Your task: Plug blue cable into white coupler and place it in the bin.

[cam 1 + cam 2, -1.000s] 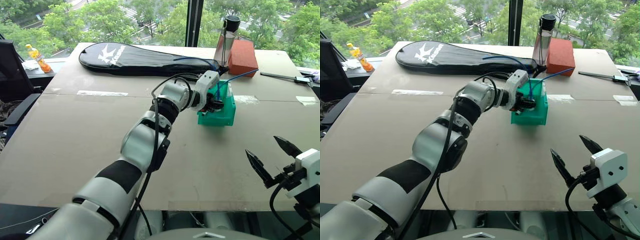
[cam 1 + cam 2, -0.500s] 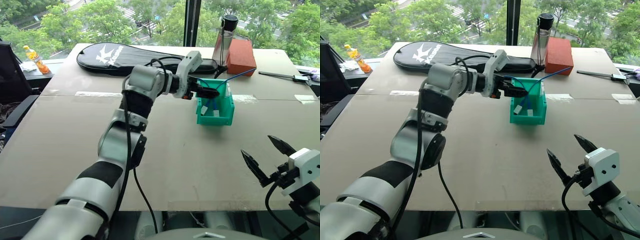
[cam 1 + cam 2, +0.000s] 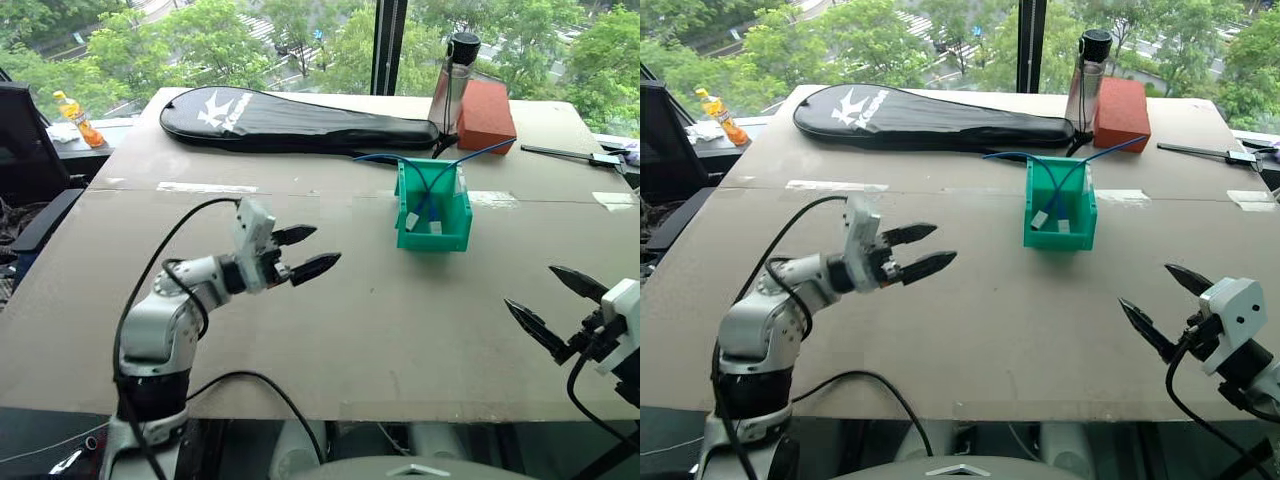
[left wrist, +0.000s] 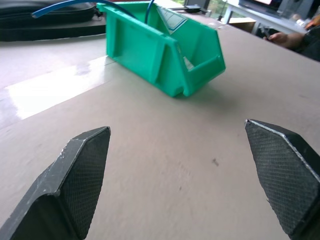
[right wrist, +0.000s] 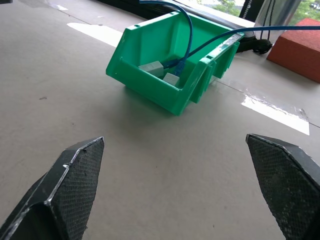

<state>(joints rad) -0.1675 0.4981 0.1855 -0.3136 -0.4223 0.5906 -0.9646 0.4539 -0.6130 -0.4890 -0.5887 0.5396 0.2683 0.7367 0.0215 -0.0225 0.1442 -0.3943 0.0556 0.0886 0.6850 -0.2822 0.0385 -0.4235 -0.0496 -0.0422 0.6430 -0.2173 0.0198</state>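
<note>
1. On the far half of the table (image 3: 330, 340), right of centre, the bin (image 3: 433, 232) stands upright with its low front lip facing the robot.
2. Inside the bin lie two white couplers, each with a blue cable (image 3: 432, 186) leading into it; one cable sticks out toward the racket case, the other over the bin's right side toward the red-brown block (image 3: 486, 113).
3. Left gripper (image 3: 310, 251): released, fingers spread, holding nothing, hovering over the table well apart from the bin on its left.
4. Right gripper (image 3: 555, 306): released, fingers spread wide, empty, near the table's near right edge.
5. At the far edge, a black racket case (image 3: 290, 118) lies flat; a bottle (image 3: 453, 92) stands beside the block.
</note>
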